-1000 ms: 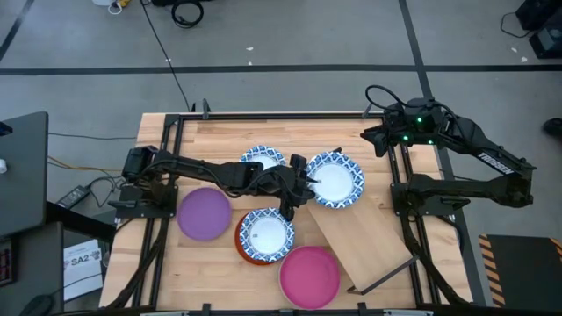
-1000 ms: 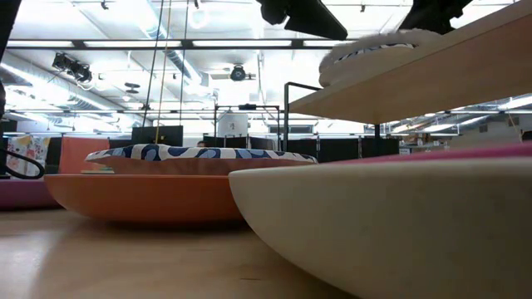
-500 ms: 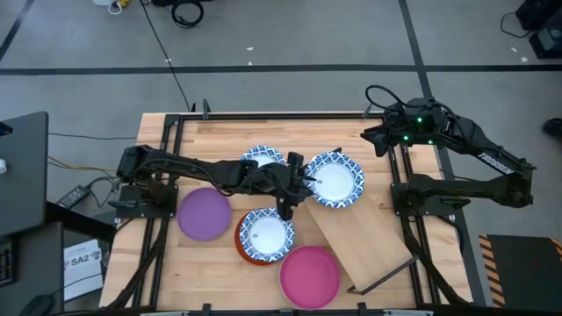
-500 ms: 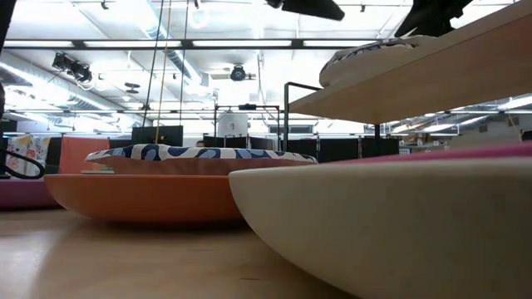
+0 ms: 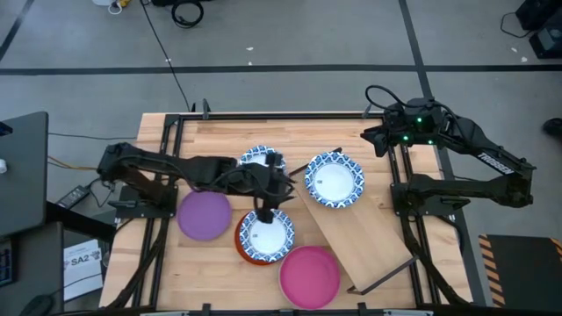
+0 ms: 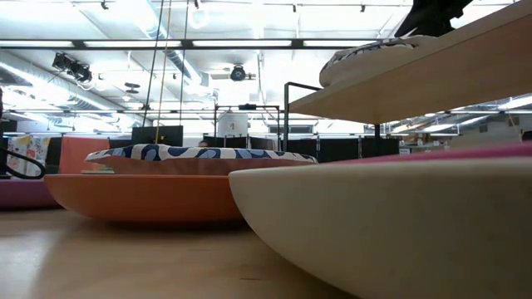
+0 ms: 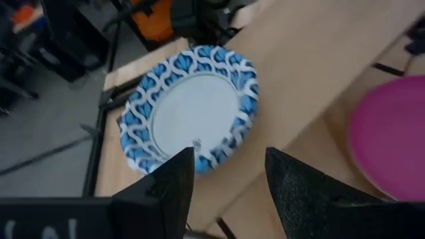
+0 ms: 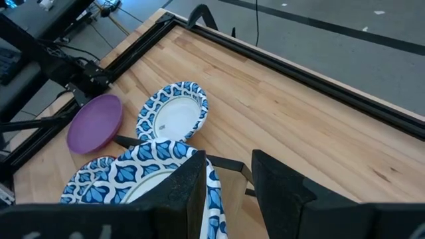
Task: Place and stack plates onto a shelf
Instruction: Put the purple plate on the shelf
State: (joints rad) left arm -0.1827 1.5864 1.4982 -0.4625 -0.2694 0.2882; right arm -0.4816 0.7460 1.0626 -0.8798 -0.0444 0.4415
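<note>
We see the left hand (image 5: 266,213) empty, fingers parted, high over the middle of the worktop, behind the patterned plate (image 5: 266,234) stacked on the orange-red plate (image 5: 246,253); the shelf (image 5: 360,239) lies rightward. The right hand (image 5: 373,138) waits, parted, at the right back corner.

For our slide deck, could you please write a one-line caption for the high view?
Left hand open over the table's plates, one blue-and-white plate on the shelf.
</note>
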